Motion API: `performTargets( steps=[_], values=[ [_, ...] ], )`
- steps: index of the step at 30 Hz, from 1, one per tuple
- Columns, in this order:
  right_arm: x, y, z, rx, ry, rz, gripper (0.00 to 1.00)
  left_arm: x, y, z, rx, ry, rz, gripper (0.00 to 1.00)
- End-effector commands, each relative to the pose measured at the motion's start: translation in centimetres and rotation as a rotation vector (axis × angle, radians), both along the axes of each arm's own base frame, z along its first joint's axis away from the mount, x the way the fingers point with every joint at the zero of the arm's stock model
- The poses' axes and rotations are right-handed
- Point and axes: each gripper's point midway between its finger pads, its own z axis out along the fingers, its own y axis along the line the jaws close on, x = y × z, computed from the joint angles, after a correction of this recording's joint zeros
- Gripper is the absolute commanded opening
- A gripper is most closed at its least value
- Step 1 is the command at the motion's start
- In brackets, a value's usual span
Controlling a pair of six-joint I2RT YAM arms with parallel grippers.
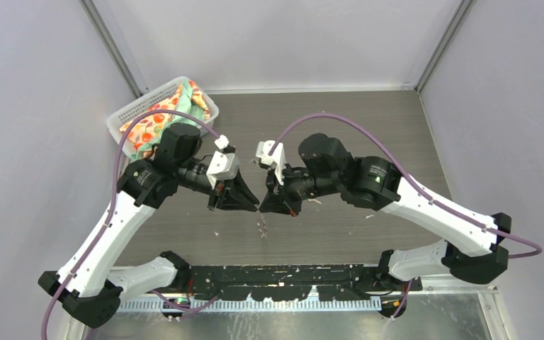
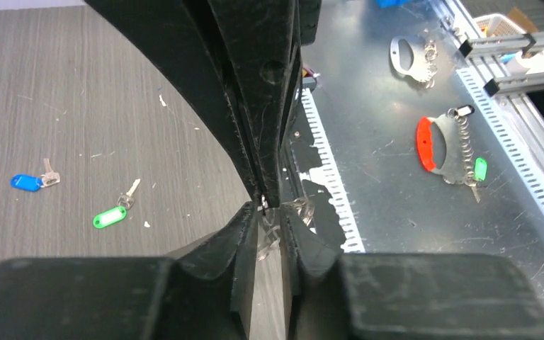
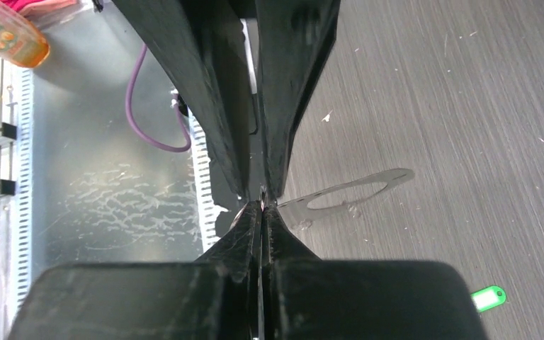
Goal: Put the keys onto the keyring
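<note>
My left gripper (image 1: 249, 205) and right gripper (image 1: 268, 207) meet tip to tip above the middle of the table. The left is slightly open and the right is closed on the thin grey keyring between them. The keyring shows as a flat grey loop (image 3: 350, 193) running right from my right gripper (image 3: 263, 207), and as a silvery glint between my left fingertips (image 2: 258, 212). A short beaded piece (image 1: 262, 227) hangs below the tips. The blue-tagged key (image 2: 27, 182) and the green-tagged key (image 2: 110, 216) lie loose on the table, apart from both grippers. The green tag also shows in the right wrist view (image 3: 487, 297).
A white mesh basket (image 1: 124, 115) with patterned cloth stands at the back left. On the metal shelf at the near edge lie a red and grey clip with a chain (image 2: 432, 145) and another grey clip (image 2: 407, 57). A purple cable (image 3: 138, 106) loops near an orange object (image 3: 0, 32).
</note>
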Motion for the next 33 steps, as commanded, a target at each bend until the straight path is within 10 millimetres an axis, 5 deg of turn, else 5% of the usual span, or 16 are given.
performTargets(
  steps=[1, 10, 22, 29, 33],
  values=[
    [0.3, 0.3, 3.8, 0.254, -0.098, -0.035, 0.01, -0.9, 0.0, 2.1, -0.089, -0.040, -0.023, 0.25],
    [0.1, 0.6, 6.5, 0.513, -0.146, -0.049, 0.01, -1.3, 0.0, 1.2, -0.093, 0.031, 0.006, 0.32],
    [0.0, 0.2, 6.7, 0.570, -0.145, -0.068, 0.01, -0.2, 0.2, 0.6, -0.083, 0.014, 0.106, 0.34],
    [-0.1, -0.2, 6.4, 0.570, -0.141, -0.077, 0.01, -0.4, 0.3, 1.0, -0.091, 0.016, 0.106, 0.24],
    [-0.1, -0.5, 6.3, 0.569, -0.139, -0.083, 0.01, -0.2, 0.5, 1.0, -0.084, 0.006, 0.136, 0.29]
  ],
)
